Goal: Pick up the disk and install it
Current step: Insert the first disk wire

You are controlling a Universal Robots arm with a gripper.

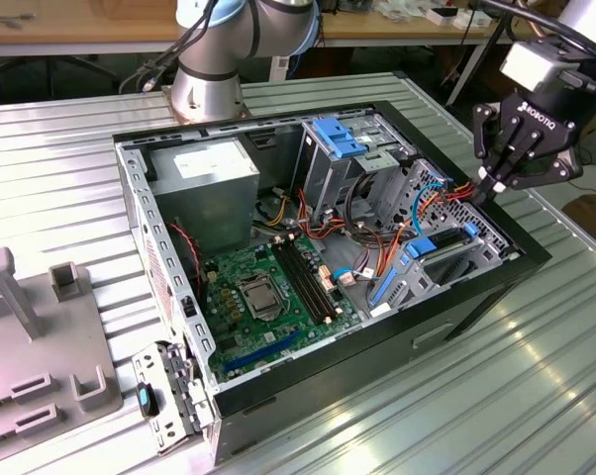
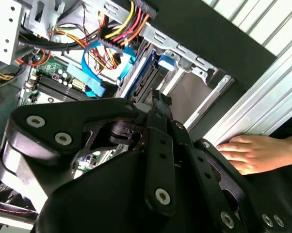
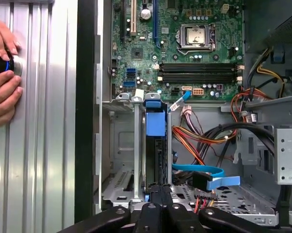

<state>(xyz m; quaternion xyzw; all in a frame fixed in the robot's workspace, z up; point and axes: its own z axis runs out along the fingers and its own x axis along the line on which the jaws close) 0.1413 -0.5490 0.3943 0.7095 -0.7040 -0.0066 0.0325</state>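
Observation:
The disk (image 1: 445, 240) stands on edge in a slot of the drive bay, at the side of the open computer case (image 1: 476, 297) on the exterior view's right. Its blue carrier (image 3: 155, 121) tops a dark, thin edge running toward my fingers. The same blue carrier (image 2: 166, 60) appears just past my fingertips in the second wrist view. My gripper (image 1: 489, 186) hangs above that end of the bay, near the case rim. The fingers (image 3: 158, 194) are drawn together, and I see nothing between them. The black fingers (image 2: 158, 99) point at the disk's near end; whether they touch it is unclear.
A fixed blue bracket (image 1: 340, 136) tops the tall grey cage. Cable bundles (image 1: 417, 208) and the green motherboard (image 1: 268, 287) lie inside. A person's hands (image 3: 3, 73) rest on the ribbed metal table (image 1: 536, 376) beside the case. Grey fixtures (image 1: 41, 327) stand at the exterior view's left.

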